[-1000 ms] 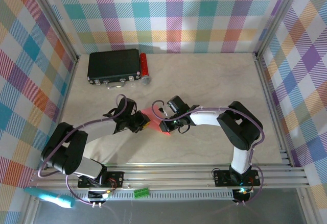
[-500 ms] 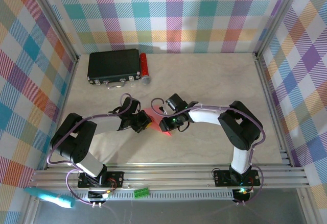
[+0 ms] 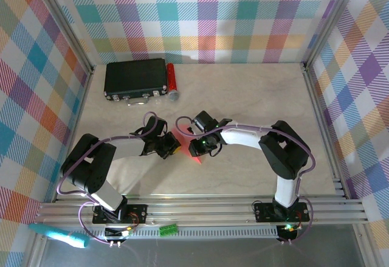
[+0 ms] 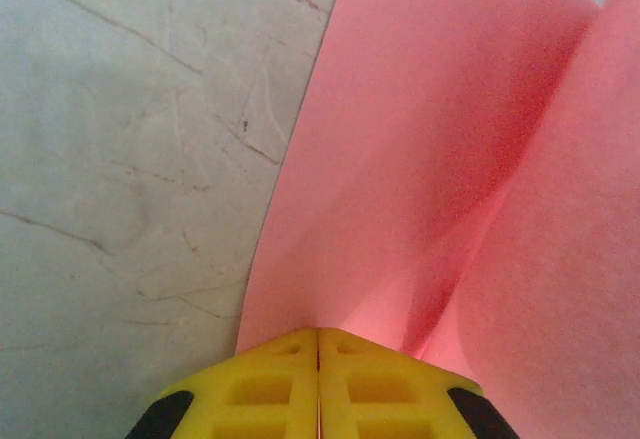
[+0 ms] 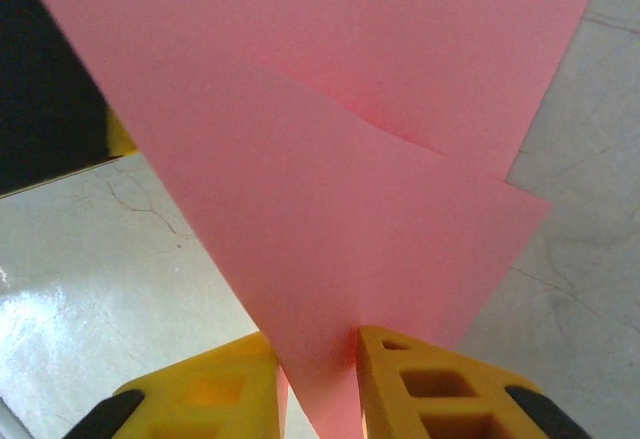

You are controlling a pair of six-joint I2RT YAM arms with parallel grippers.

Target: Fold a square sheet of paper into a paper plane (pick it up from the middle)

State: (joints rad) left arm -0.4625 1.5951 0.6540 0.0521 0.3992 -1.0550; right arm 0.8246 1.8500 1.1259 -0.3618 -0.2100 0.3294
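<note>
Spanning the gap between the two arms over the middle of the desk (image 3: 255,103), the square sheet of paper (image 3: 184,143) is only partly folded: the right wrist view shows one flap overlapping another, the left wrist view a soft valley crease. The left gripper (image 4: 318,337) is clenched on the sheet's near edge, fingers pressed together, and the right gripper (image 5: 318,354) is closing around a folded corner. I judge the early folds made, while the narrow, sharp-tipped dart shape has yet to be formed.
</note>
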